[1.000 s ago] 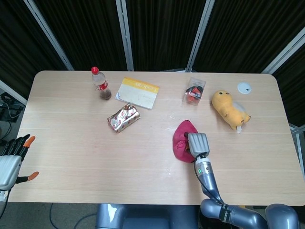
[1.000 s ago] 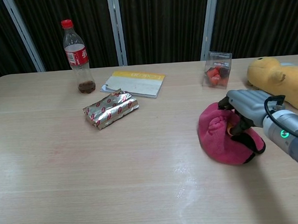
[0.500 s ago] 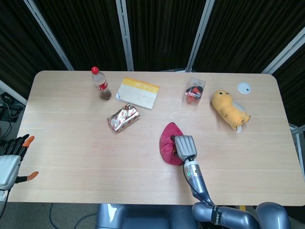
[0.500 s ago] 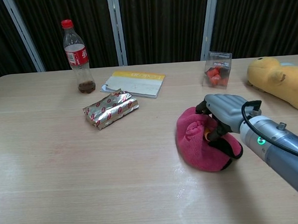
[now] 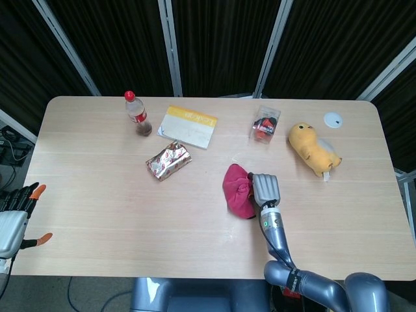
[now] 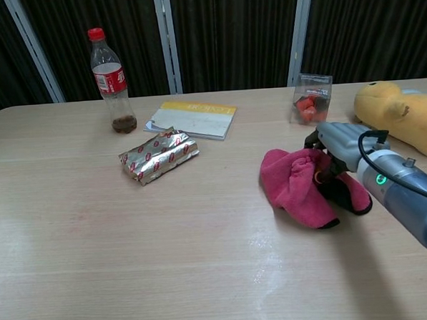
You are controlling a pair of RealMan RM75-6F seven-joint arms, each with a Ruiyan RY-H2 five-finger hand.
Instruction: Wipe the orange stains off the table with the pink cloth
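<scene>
The pink cloth [image 5: 237, 189] [image 6: 298, 186] lies bunched on the table just right of centre. My right hand [image 5: 265, 188] [image 6: 338, 148] presses on its right part, fingers curled down into the folds and gripping it. No orange stain shows on the wood in either view. My left hand [image 5: 16, 211] hangs off the table's left edge with its fingers spread and nothing in them; the chest view does not show it.
A foil snack bag [image 5: 168, 160] [image 6: 158, 156], a yellow booklet [image 5: 188, 126] and a cola bottle [image 5: 137, 114] lie at the back left. A clear box [image 5: 266, 123] with red contents and a yellow plush toy [image 5: 313, 148] sit at the back right.
My right hand dragged the cloth left across the table, then back right and slightly away from me. The cloth has spread out to the left of the hand. The left hand stayed still.
</scene>
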